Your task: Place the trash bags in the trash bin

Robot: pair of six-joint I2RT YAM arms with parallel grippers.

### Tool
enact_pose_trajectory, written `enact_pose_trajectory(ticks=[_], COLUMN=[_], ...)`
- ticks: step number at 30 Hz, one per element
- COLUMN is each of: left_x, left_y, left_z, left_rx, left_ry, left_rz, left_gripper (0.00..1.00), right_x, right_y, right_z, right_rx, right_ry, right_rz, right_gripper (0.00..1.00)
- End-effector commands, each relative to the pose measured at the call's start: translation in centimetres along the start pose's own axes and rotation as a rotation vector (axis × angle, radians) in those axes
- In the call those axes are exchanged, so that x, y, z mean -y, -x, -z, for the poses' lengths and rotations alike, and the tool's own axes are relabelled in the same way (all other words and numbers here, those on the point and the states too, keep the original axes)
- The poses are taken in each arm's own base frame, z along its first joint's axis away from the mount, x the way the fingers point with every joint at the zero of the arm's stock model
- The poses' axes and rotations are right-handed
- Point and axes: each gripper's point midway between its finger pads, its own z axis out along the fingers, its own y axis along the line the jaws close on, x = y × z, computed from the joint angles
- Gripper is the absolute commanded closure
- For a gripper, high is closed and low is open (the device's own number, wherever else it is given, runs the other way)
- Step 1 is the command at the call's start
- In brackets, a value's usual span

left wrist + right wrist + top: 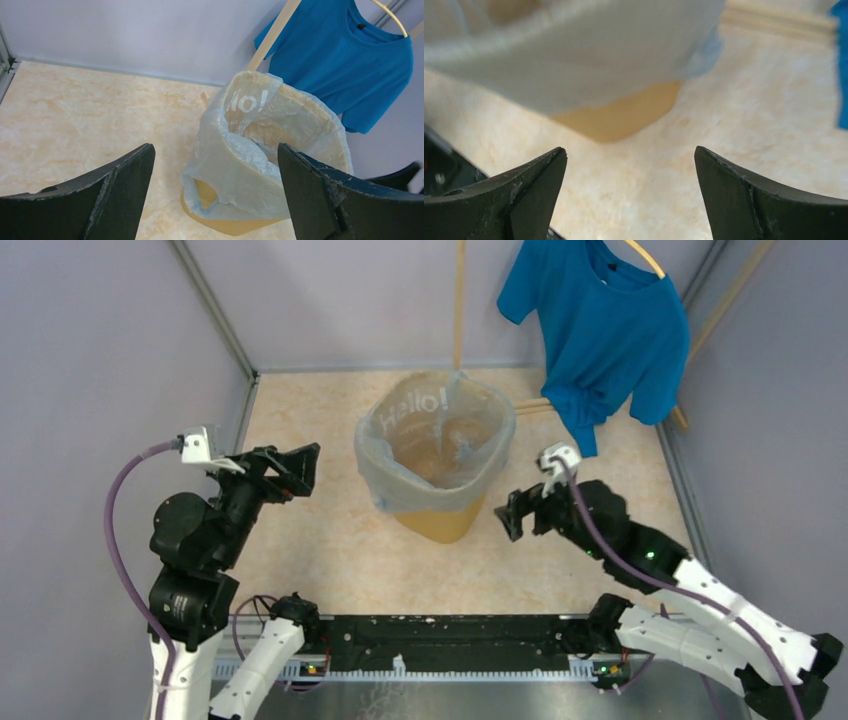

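Note:
The yellow-orange trash bin (pixel 440 523) stands mid-table. The pale blue trash bag (pixel 402 472) lines it, its film folded over the rim and hanging down the sides, with white "Hello!" lettering. In the left wrist view the bag (pixel 240 170) drapes over the bin (pixel 235 225); in the right wrist view the bag (pixel 589 65) hangs above the bin's base (pixel 619 117). My left gripper (pixel 300 465) is open and empty, left of the bin. My right gripper (pixel 512 512) is open and empty, right of the bin.
A bright blue T-shirt (pixel 600 330) hangs on a wooden rack (pixel 460 300) at the back right, also in the left wrist view (pixel 345 60). Grey walls enclose the table on the left, back and right. A black rail (pixel 440 635) runs along the near edge.

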Motion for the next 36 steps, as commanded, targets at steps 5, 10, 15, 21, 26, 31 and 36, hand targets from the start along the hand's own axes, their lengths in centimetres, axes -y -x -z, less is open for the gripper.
enact_pose_trajectory(ticks=[5, 10, 15, 21, 26, 31, 36], left_x=[-0.1, -0.4, -0.7, -1.2, -1.4, -2.3, -2.9], left_y=[-0.8, -1.7, -2.1, -2.8, -2.6, -1.7, -1.9], left_z=[-0.5, -0.5, -0.4, -0.5, -0.3, 0.5, 1.2], left_rx=[-0.014, -0.026, -0.031, -0.042, -0.035, 0.002, 0.005], left_ry=[-0.007, -0.002, 0.004, 0.012, 0.017, 0.071, 0.096], left_rz=[0.011, 0.011, -0.005, -0.023, -0.058, -0.081, -0.097], left_gripper=[0.02, 0.02, 0.01, 0.02, 0.02, 0.02, 0.02], right_x=[-4.4, -4.8, -4.8, -5.4, -6.0, -6.5, -7.2], right_y=[-6.0, -7.1, -5.7, -4.7, -4.3, -2.7, -1.9], right_z=[-4.8, -8.9, -11.5, -14.5, -17.5, -21.1, -24.8], right_rx=[0.046, 0.047, 0.116, 0.135, 0.144, 0.183, 0.221], right_ry=[0.224, 0.181, 0.124, 0.084, 0.033, -0.04, -0.137], right_rz=[-0.053, -0.082, -0.126, -0.148, -0.164, -0.238, -0.315], right_gripper=[0.01, 0.01, 0.01, 0.01, 0.01, 0.01, 0.01])
